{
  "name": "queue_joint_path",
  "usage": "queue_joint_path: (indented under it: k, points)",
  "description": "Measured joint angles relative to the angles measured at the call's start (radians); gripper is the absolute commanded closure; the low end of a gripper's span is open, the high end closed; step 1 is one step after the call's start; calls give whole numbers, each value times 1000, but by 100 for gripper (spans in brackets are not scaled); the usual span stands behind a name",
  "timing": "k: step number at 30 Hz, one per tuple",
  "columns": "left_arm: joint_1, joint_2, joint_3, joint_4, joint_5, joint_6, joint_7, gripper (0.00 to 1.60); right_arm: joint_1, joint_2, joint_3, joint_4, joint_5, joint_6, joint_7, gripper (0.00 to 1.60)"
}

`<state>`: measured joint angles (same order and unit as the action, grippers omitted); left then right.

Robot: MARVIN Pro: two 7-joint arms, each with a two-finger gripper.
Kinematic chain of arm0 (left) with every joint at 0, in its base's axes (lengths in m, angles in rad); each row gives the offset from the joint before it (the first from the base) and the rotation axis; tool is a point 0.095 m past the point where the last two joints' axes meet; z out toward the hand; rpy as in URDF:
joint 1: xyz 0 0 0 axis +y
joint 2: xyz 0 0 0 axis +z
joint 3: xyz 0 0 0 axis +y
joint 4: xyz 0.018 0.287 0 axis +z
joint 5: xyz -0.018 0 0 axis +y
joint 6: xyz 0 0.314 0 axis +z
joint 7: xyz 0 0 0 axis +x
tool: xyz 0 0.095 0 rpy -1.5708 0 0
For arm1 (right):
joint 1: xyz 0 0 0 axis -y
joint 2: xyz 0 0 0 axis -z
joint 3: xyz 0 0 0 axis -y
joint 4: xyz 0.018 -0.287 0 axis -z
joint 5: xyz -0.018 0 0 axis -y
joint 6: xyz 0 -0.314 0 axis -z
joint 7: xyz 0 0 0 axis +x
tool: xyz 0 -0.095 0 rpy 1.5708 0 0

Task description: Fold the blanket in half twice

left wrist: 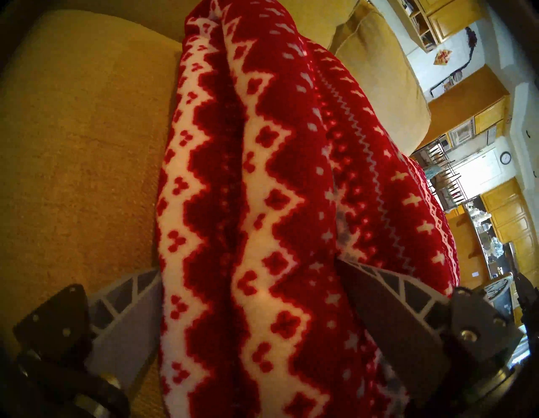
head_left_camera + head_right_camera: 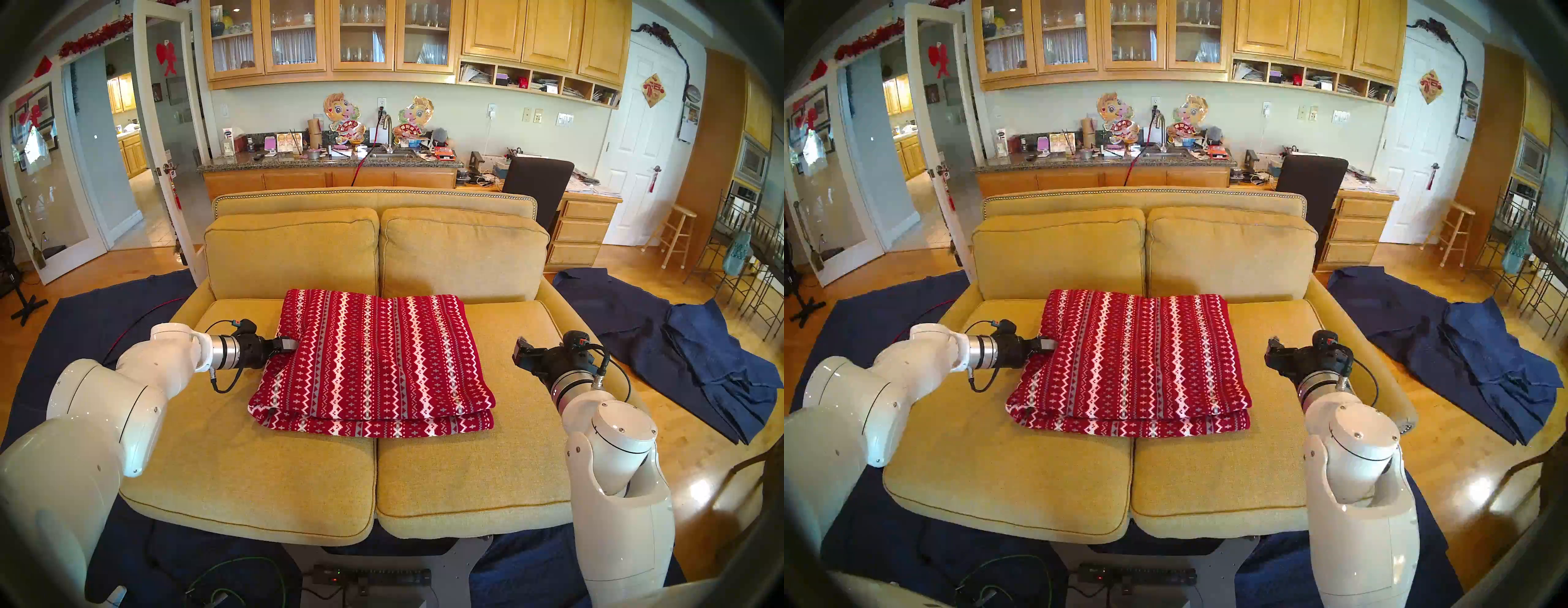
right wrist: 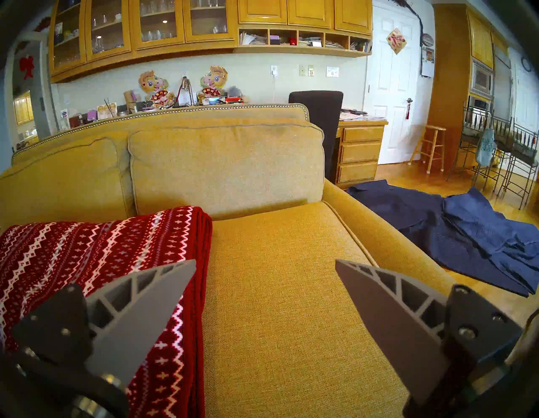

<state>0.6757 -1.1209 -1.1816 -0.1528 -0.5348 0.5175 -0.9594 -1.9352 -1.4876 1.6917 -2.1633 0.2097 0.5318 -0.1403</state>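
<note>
The red blanket (image 2: 373, 356) with white and grey zigzag stripes lies folded in stacked layers across the middle of the yellow sofa (image 2: 254, 467). My left gripper (image 2: 290, 343) is at the blanket's left edge. In the left wrist view the left gripper (image 1: 248, 265) stands open, and the blanket's (image 1: 262, 146) thick folded edge fills the gap between its two fingers. My right gripper (image 2: 519, 350) hovers open and empty over the right seat cushion, a short way right of the blanket. The right wrist view shows the right gripper (image 3: 265, 261) over bare cushion, with the blanket (image 3: 87, 248) to its left.
Two back cushions (image 2: 462, 250) rise right behind the blanket. Dark navy cloths (image 2: 700, 361) lie crumpled on the wood floor right of the sofa, and another navy cloth (image 2: 85, 314) covers the floor on the left. Cables and a power strip (image 2: 373, 577) sit below the sofa's front edge.
</note>
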Motion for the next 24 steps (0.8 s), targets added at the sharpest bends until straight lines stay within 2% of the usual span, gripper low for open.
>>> queue_joint_path:
  k: [17, 24]
  points:
    - [-9, -5, -18, 13, -15, 43, 12, 160, 0, 0, 0, -1, 0, 0, 0, 0]
    - [-20, 14, -21, 3, -14, 79, -6, 160, 0, 0, 0, -1, 0, 0, 0, 0]
